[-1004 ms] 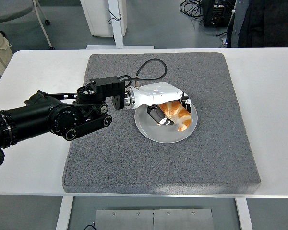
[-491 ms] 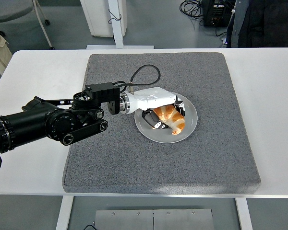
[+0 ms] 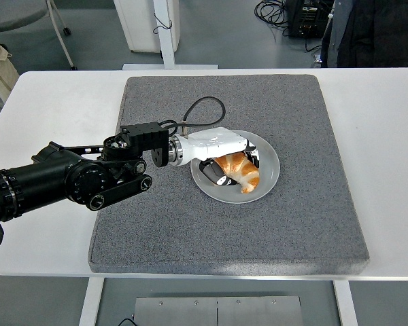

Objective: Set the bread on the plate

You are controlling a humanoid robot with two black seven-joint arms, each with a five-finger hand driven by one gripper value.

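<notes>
A golden croissant point(image 3: 241, 172) lies low on the grey round plate point(image 3: 269, 170) at the middle of the mat. My left hand point(image 3: 232, 168), white with dark fingertips, reaches in from the left over the plate's left half. Its fingers point(image 3: 254, 159) curl over the far side of the bread and the thumb sits on the near side, so the hand is shut on the croissant. The black left arm point(image 3: 68, 178) stretches across the mat's left edge. My right arm is out of view.
A grey felt mat point(image 3: 224, 231) covers the middle of the white table point(image 3: 387, 170) and carries the plate. A black cable point(image 3: 198, 109) loops up from the wrist. Dark clothing of a person point(image 3: 374, 30) shows at the top right, beyond the table.
The left hand has drawn back to the left and sunk toward the plate with the croissant in it. The bread now sits lower and nearer the plate's centre.
</notes>
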